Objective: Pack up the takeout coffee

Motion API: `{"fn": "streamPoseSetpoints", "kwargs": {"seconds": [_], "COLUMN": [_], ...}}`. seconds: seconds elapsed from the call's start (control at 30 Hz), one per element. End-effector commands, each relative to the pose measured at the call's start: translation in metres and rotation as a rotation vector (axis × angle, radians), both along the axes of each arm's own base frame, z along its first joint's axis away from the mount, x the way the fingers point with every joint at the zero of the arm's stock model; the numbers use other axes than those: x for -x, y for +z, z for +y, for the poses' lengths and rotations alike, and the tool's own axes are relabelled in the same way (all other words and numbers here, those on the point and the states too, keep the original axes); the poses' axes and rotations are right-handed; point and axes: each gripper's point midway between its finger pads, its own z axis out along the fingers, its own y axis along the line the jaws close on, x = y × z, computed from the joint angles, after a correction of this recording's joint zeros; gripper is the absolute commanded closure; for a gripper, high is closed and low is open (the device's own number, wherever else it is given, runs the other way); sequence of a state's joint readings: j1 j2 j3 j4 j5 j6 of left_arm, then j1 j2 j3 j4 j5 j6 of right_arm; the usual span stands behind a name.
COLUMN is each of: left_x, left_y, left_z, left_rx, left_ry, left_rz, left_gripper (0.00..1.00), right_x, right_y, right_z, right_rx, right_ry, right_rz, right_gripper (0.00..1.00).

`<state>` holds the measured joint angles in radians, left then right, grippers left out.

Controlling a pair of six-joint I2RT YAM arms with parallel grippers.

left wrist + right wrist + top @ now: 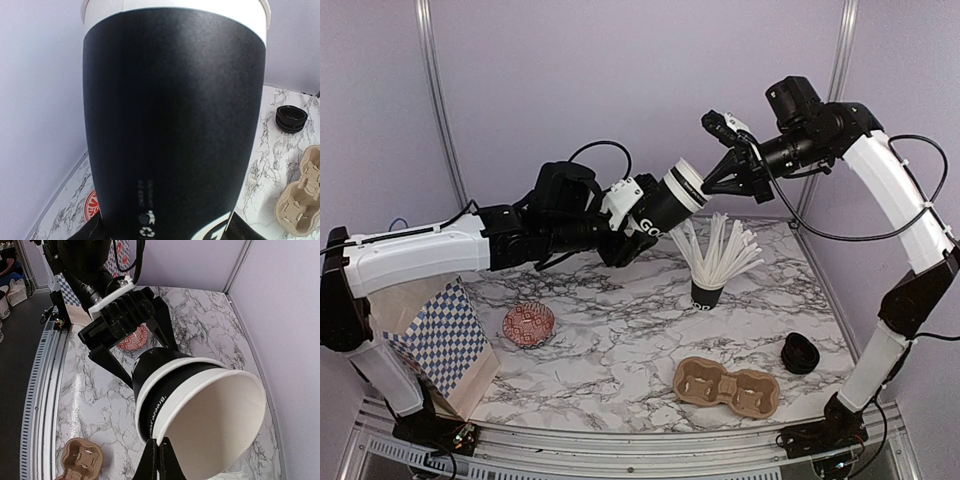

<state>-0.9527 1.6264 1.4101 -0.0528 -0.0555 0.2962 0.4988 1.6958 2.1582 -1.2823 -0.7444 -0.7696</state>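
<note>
Marble table [620, 330] is showing from above; over it the left gripper [625, 215] is hugging stacked black cups [665, 205], tipped sideways. Its camera is seeing only their dark side. Right wrist is showing the right gripper [159, 460] squeezed shut at the rim. Probably light and squashy: hold the base gently.
</note>
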Motion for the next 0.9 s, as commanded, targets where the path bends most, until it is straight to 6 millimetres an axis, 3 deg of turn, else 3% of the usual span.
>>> {"fn": "streamPoseSetpoints", "kwargs": {"seconds": [0.0, 0.2, 0.43, 0.57, 0.87], "left_x": [0.006, 0.005, 0.008, 0.011, 0.022], "left_y": [-0.023, -0.032, -0.021, -0.013, 0.007], "left_z": [0.021, 0.041, 0.049, 0.047, 0.044], "left_rx": [-0.075, -0.090, -0.051, -0.018, 0.052], "left_ry": [0.001, 0.031, 0.040, 0.028, -0.023], "left_rz": [0.054, 0.074, 0.080, 0.084, 0.093], "left_gripper": [0.47, 0.47, 0.47, 0.47, 0.47], "right_x": [-0.011, -0.033, -0.111, -0.147, -0.202], "right_y": [0.025, 0.021, 0.018, -0.011, -0.110], "right_z": [-0.024, -0.046, -0.108, -0.141, -0.239], "right_rx": [-0.014, 0.010, 0.057, 0.169, 0.491], "right_ry": [-0.053, -0.138, -0.516, -0.714, -1.077], "right_rz": [-0.101, -0.104, -0.166, -0.178, -0.095], "right_gripper": [1.00, 1.00, 1.00, 1.00, 1.00]}}
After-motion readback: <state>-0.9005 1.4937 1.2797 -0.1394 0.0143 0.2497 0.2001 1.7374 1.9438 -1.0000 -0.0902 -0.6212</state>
